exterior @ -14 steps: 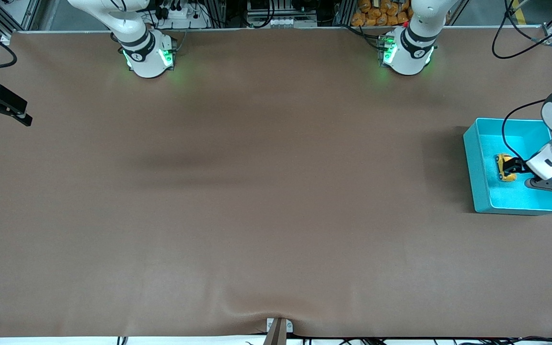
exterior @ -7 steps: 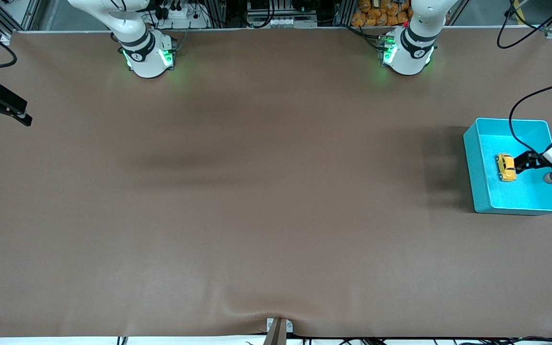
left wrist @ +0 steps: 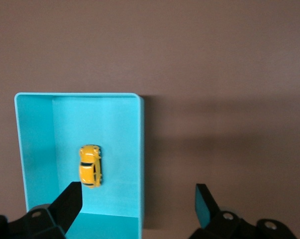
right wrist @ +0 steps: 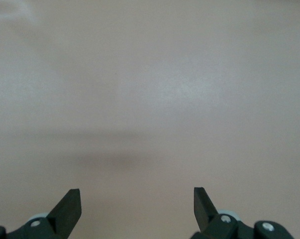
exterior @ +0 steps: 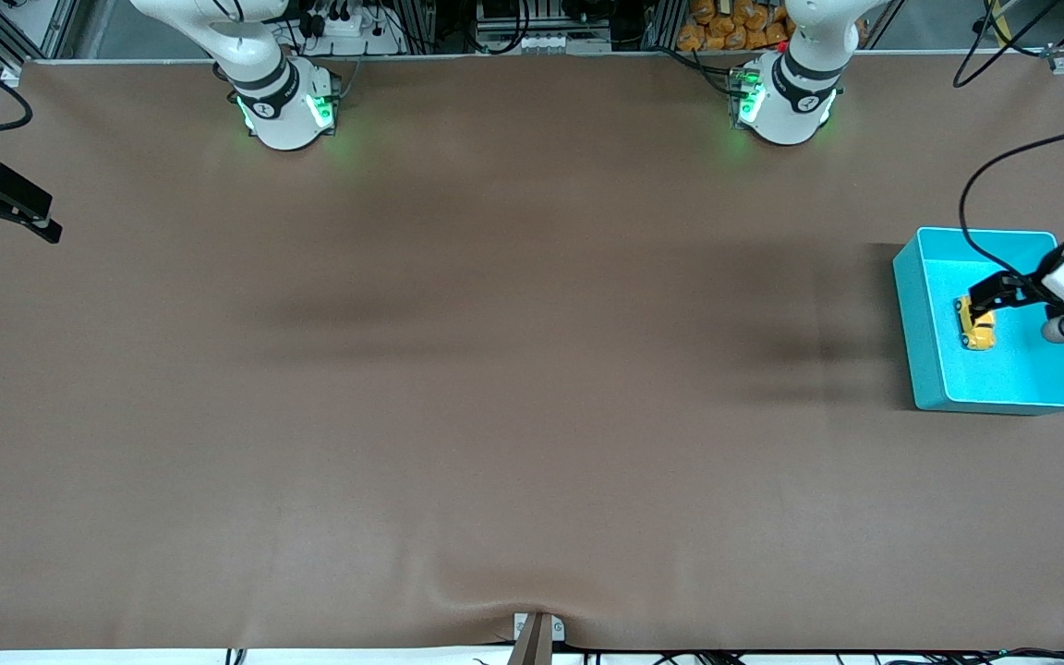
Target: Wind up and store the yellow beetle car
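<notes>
The yellow beetle car [exterior: 976,327] lies on the floor of the teal bin [exterior: 911,323] at the left arm's end of the table. In the left wrist view the car [left wrist: 90,165] sits free in the bin [left wrist: 35,149], clear of both fingers. My left gripper [exterior: 985,302] hangs over the bin above the car, open and holding nothing; in its own view the left gripper [left wrist: 138,192] straddles the bin's wall. My right gripper [exterior: 7,217] waits at the right arm's end of the table. In its wrist view the right gripper [right wrist: 137,196] is open over bare surface.
The brown table mat [exterior: 513,369] stretches between the two arm bases [exterior: 287,106] [exterior: 786,102]. A small bracket [exterior: 537,633] sits at the table edge nearest the front camera. A black cable [exterior: 985,231] loops from the left arm over the bin.
My left gripper was down at the car in the bin a second ago; it has lifted away and pulled back, open. The car stays in the bin. The right arm has not moved.
</notes>
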Available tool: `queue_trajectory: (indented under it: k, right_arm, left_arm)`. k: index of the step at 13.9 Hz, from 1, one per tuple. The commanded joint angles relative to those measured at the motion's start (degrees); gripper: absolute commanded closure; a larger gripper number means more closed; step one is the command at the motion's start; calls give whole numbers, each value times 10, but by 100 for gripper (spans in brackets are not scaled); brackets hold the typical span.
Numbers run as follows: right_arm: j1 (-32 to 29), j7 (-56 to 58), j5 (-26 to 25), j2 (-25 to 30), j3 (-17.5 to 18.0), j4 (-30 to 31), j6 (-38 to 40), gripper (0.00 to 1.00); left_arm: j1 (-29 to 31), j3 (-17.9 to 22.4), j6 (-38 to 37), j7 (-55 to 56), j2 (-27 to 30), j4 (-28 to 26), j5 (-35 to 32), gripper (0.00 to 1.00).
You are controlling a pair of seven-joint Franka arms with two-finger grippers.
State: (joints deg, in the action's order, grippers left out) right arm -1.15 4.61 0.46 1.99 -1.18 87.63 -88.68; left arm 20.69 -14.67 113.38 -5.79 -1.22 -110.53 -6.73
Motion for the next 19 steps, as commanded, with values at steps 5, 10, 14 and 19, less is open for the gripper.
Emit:
queue_trajectory:
  k: [5,10,14,19]
  right_arm:
    - [3,0,-9,-2,0,-9,7,0]
    - [2,0,-9,-2,-1,-9,6,0]
    - [3,0,-9,-2,-1,-9,7,0]
    - [3,0,-9,-2,-1,-10,7,0]
  left_arm:
    - [-173,117,-176,61,36,115,43,0]
    - [-209,137,-269,83,52,179,55,0]
    - [-207,129,-288,92,54,190,56,0]
    - [-210,126,-312,105,75,195,65,0]
